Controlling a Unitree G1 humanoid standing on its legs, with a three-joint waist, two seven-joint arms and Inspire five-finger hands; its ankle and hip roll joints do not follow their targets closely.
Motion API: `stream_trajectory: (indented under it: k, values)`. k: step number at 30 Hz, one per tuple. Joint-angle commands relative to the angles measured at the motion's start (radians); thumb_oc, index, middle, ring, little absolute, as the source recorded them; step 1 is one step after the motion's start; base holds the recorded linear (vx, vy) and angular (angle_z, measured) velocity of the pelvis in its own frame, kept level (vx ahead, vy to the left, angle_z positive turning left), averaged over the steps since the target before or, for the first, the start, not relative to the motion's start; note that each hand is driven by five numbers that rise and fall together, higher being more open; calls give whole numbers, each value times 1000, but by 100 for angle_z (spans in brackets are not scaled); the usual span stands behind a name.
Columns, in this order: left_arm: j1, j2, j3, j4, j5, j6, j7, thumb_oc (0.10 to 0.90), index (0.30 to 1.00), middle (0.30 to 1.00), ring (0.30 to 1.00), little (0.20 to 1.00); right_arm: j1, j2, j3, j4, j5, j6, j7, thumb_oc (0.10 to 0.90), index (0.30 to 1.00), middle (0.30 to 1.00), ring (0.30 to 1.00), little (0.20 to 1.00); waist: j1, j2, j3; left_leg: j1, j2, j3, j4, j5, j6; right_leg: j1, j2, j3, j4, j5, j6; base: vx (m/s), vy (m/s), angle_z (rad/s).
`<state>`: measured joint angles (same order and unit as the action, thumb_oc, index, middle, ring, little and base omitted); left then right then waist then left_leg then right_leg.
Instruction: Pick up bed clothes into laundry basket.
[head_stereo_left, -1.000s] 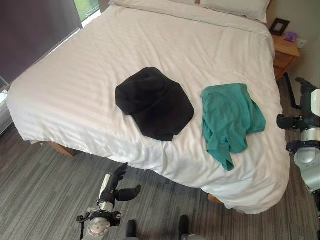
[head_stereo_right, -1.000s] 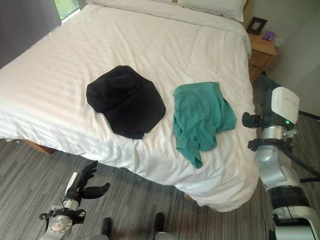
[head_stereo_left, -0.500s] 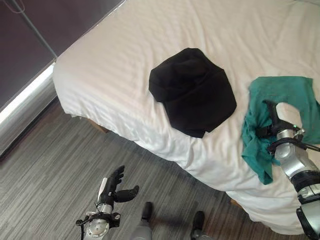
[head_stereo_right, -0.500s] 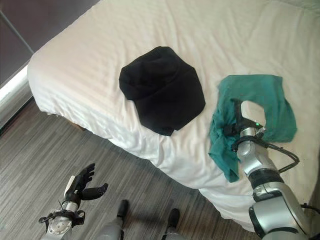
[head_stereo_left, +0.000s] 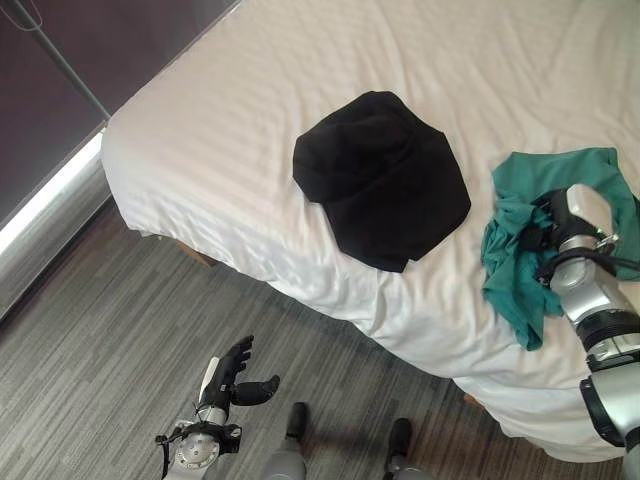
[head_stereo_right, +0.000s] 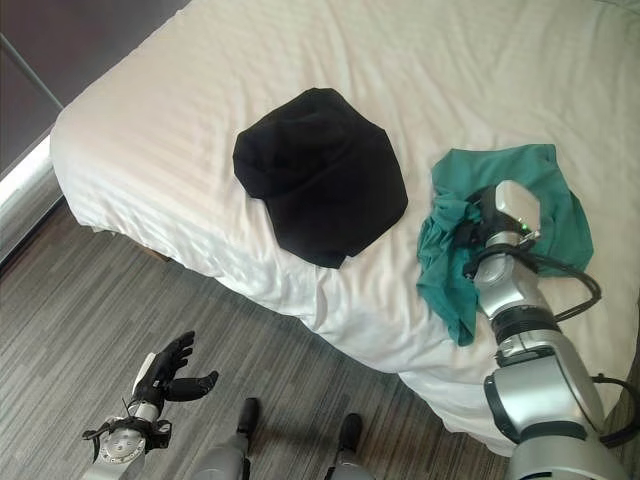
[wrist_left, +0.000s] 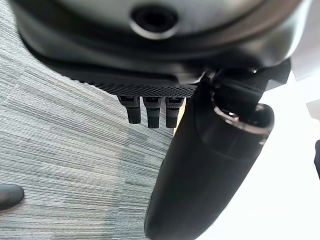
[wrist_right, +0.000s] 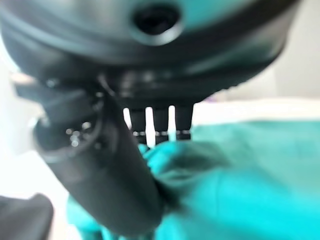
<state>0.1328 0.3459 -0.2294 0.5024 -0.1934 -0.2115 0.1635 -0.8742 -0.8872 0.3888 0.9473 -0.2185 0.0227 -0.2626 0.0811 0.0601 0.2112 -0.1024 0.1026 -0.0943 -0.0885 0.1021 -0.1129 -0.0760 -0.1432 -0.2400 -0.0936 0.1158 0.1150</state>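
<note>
light: soft daylight, even | shadows: faint | wrist views: close parts blurred

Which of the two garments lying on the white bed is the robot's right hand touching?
The crumpled green garment, bunched up against the right hand; the black garment lies apart, untouched.

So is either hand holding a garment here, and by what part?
The right hand grips a bunched fold of the green garment near its left side. The left hand holds nothing.

On the bed (head_stereo_left: 250, 120): garment (head_stereo_left: 385, 178) at centre, second garment (head_stereo_left: 520, 270) right of it near the bed's edge
</note>
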Motion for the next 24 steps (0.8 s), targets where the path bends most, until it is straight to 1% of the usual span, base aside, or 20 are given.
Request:
stream_trajectory:
  k: [1, 3, 4, 5, 6, 7, 8, 9, 11, 13, 14, 15, 16, 17, 18, 19, 20, 21, 23, 24]
  values:
    - [-26, 47, 36, -10, 2, -36, 14, 800, 900, 900, 900, 900, -301, -192, 72, -140, -9, -33, -138, 400, 300, 300, 300, 300, -16, -108, -76, 127, 53, 85, 1, -111, -58, 13, -63, 95, 6, -7, 59, 33, 57, -3]
    - [-27, 13, 63, 68, -23, -17, 14, 800, 900, 900, 900, 900, -274, -249, 15, -260, -30, -17, -177, 400, 300, 300, 300, 300, -29, -112, -88, 143, 51, 92, 1, -123, -54, 21, -68, 104, 6, -7, 62, 39, 57, -3]
    - [-17, -38, 125, 187, -129, 10, -1, 800, 900, 900, 900, 900, -222, -326, -66, -351, -38, 3, -219, 400, 300, 300, 300, 300, -45, -114, -104, 156, 48, 96, 1, -133, -50, 25, -74, 112, 6, -4, 66, 48, 62, -10]
    - [-16, -61, 162, 261, -176, 23, -8, 800, 900, 900, 900, 900, -177, -365, -115, -390, -42, 12, -233, 400, 300, 300, 300, 300, -56, -113, -111, 161, 46, 100, 1, -137, -48, 25, -75, 117, 6, -1, 68, 38, 48, -15]
    - [-20, -58, 160, 267, -178, 21, -10, 800, 900, 900, 900, 900, -161, -366, -130, -398, -43, 14, -232, 400, 300, 300, 300, 300, -54, -115, -110, 161, 46, 100, 1, -138, -48, 26, -75, 117, 6, -2, 68, 28, 34, -17]
    - [-20, -74, 199, 336, -219, 28, -5, 800, 900, 900, 900, 900, -101, -403, -192, -440, -41, 21, -246, 400, 300, 300, 300, 300, -66, -113, -116, 168, 46, 106, 1, -143, -46, 25, -77, 123, 6, 0, 71, 40, 50, -16]
    - [-20, -83, 277, 444, -245, 41, 7, 800, 900, 900, 900, 900, 32, -446, -318, -493, -25, 23, -268, 400, 300, 300, 300, 300, -99, -102, -126, 180, 42, 119, 1, -151, -43, 23, -78, 134, 6, 4, 75, 39, 50, -13]
    - [-23, -77, 275, 449, -245, 39, 5, 800, 900, 900, 900, 900, 63, -444, -349, -503, -26, 24, -267, 400, 300, 300, 300, 300, -95, -107, -126, 180, 42, 119, 1, -152, -42, 23, -78, 134, 6, 3, 75, 44, 38, -12]
    - [-33, -30, 361, 515, -233, 34, 34, 800, 900, 900, 900, 900, 280, -433, -546, -523, 3, 10, -282, 400, 300, 300, 300, 300, -123, -100, -134, 193, 39, 134, 1, -162, -40, 19, -77, 151, 6, 6, 81, 41, 19, -22]
    - [-64, 58, 439, 541, -234, 25, 67, 800, 900, 900, 900, 900, 492, -368, -726, -490, 78, -17, -285, 400, 300, 300, 300, 300, -141, -93, -139, 202, 39, 147, 1, -167, -40, 15, -77, 165, 6, 10, 86, 38, 9, -21]
    - [-66, 62, 434, 542, -234, 25, 67, 800, 900, 900, 900, 900, 512, -364, -746, -495, 78, -17, -284, 400, 300, 300, 300, 300, -135, -96, -138, 203, 38, 148, 1, -167, -40, 15, -77, 165, 6, 10, 86, 40, 6, -23]
    - [-102, 168, 506, 507, -212, 12, 114, 800, 900, 900, 900, 900, 654, -310, -816, -432, 95, -18, -271, 400, 300, 300, 300, 300, -159, -77, -137, 214, 41, 158, 1, -171, -41, 12, -76, 179, 6, 14, 90, 58, -5, -23]
    - [-121, 235, 523, 451, -181, 7, 145, 800, 900, 900, 900, 900, 738, -269, -858, -431, 90, -17, -263, 400, 300, 300, 300, 300, -159, -72, -136, 222, 43, 164, 1, -179, -41, 14, -73, 184, 6, 8, 92, 34, -9, -30]
    - [-123, 240, 518, 448, -179, 10, 147, 800, 900, 900, 900, 900, 756, -262, -876, -439, 89, -16, -261, 400, 300, 300, 300, 300, -153, -79, -137, 217, 40, 163, 1, -170, -41, 9, -76, 185, 6, 15, 91, -5, -40, -28]
    - [-120, 344, 585, 309, -125, 3, 194, 800, 900, 900, 900, 900, 892, -181, -935, -401, 88, -11, -238, 400, 300, 300, 300, 300, -172, -64, -130, 223, 42, 172, 1, -163, -39, 6, -73, 191, 6, 25, 91, -9, -26, -25]
    - [-119, 347, 581, 305, -124, 6, 195, 800, 900, 900, 900, 900, 903, -175, -945, -406, 87, -11, -237, 400, 300, 300, 300, 300, -168, -66, -136, 223, 41, 172, 1, -171, -39, 6, -74, 192, 6, 17, 94, 31, -51, -12]
    - [-131, 432, 635, 195, -61, 8, 231, 800, 900, 900, 900, 900, 966, -95, -943, -334, 87, 6, -220, 400, 300, 300, 300, 300, -180, -48, -134, 226, 44, 177, 1, -172, -36, 4, -71, 201, 6, 15, 94, 53, -35, -16]
    - [-148, 470, 653, 161, -31, 16, 250, 800, 900, 900, 900, 900, 980, -60, -926, -286, 91, 14, -213, 400, 300, 300, 300, 300, -187, -42, -137, 224, 44, 180, 1, -170, -35, 0, -72, 205, 6, 16, 93, 39, -57, -17]
    - [-213, 544, 659, 136, 30, 25, 294, 800, 900, 900, 900, 900, 984, 1, -878, -177, 107, 16, -204, 400, 300, 300, 300, 300, -206, -31, -139, 224, 44, 186, 1, -169, -35, -2, -70, 211, 6, 15, 92, 36, -34, -15]
    - [-218, 549, 656, 139, 32, 26, 297, 800, 900, 900, 900, 900, 980, 4, -875, -171, 109, 12, -206, 400, 300, 300, 300, 300, -205, -34, -139, 224, 45, 186, 1, -170, -35, -2, -70, 211, 6, 14, 92, 39, -18, -8]
